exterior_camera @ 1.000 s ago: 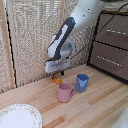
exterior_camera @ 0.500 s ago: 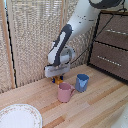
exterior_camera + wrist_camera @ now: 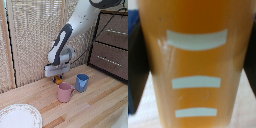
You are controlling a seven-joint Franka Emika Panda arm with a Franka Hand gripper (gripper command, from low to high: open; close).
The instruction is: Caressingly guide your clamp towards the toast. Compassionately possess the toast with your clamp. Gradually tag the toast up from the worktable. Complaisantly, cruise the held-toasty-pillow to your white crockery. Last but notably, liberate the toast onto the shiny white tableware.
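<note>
The toast (image 3: 59, 80) is a small orange-yellow slab on the wooden worktable (image 3: 95, 107), just behind the pink mug. My clamp (image 3: 58, 76) is down on it. In the wrist view the toast (image 3: 198, 65) fills the picture, orange with pale stripes, and the dark fingers (image 3: 134, 70) press against its two sides. The white plate (image 3: 30, 111) lies at the exterior view's lower left, well apart from the clamp, with nothing on it.
A pink mug (image 3: 65, 92) stands directly in front of the toast. A blue cup (image 3: 82, 82) stands to the mug's right. A dark brown drawer cabinet (image 3: 112, 45) is at the exterior view's right. A woven screen (image 3: 30, 35) stands behind the table.
The clamp has sunk slightly onto the toast and otherwise stayed in place. The mug, cup and plate have not moved.
</note>
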